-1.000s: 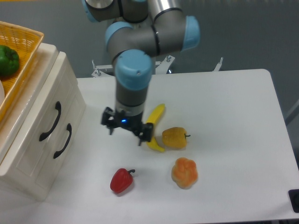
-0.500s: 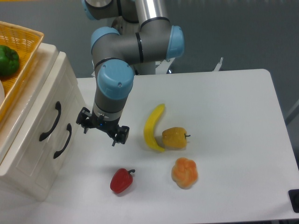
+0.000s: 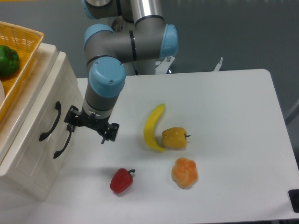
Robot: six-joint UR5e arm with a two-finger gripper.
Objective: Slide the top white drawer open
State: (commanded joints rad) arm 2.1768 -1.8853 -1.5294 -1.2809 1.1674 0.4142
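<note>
Leftward across the tabletop (image 3: 224, 107) goes the arm, which hung over the banana (image 3: 153, 127) a second ago; its pincer (image 3: 90, 128) now hovers just beside the cabinet (image 3: 35, 140), away from the fruit. Its two fingers stand spread apart with nothing between them. The top white drawer (image 3: 44, 109) sits shut in the cabinet's front face at the left edge of the scene, its curved black handle (image 3: 50, 121) lying to the pincer's left and slightly higher. That handle's long axis runs diagonally, from upper right to lower left as seen here, parallel to the lower drawer's handle (image 3: 62, 140), which sits nearer the pincer's left finger. The drawer front faces right, toward the arm, so opening it likely means a pull that way, out over the tabletop.
</note>
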